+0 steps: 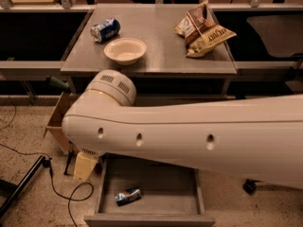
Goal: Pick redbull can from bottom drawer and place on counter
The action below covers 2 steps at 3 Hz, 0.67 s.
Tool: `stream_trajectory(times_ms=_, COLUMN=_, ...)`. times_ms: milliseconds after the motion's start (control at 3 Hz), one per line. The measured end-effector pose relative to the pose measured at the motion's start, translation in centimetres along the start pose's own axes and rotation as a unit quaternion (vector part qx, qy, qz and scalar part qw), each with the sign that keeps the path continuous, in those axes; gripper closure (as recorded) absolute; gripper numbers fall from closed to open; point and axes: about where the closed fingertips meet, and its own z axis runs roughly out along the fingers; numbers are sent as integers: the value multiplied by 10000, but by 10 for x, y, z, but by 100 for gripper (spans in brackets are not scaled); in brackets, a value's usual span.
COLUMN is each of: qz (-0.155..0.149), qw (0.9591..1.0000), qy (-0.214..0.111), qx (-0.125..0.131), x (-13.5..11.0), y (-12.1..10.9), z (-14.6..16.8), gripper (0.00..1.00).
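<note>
The redbull can point(128, 196) lies on its side in the front left of the open bottom drawer point(149, 218). The counter point(163, 56) is the grey top of the cabinet above it. My big white arm crosses the middle of the view and hides the two upper drawers. Only the cream end of my gripper point(85, 167) shows. It hangs just outside the drawer's left side, up and to the left of the can and apart from it.
On the counter are a wider blue can point(105, 30) on its side, a white bowl point(125, 50) and a chip bag point(203, 27). A cardboard box point(56, 123) stands left of the cabinet. Black cables point(61, 193) and a stand leg point(21, 189) lie on the floor at left.
</note>
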Motion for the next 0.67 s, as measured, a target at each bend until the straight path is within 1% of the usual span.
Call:
stream_trajectory(times_ms=333, qz=85, qw=9990, qy=377, qx=-233, x=-9, y=-5, z=52, gripper=0)
stream_trajectory(times_ms=667, qz=62, qw=9986, qy=423, qx=-326, x=-9, y=0, z=61, gripper=0)
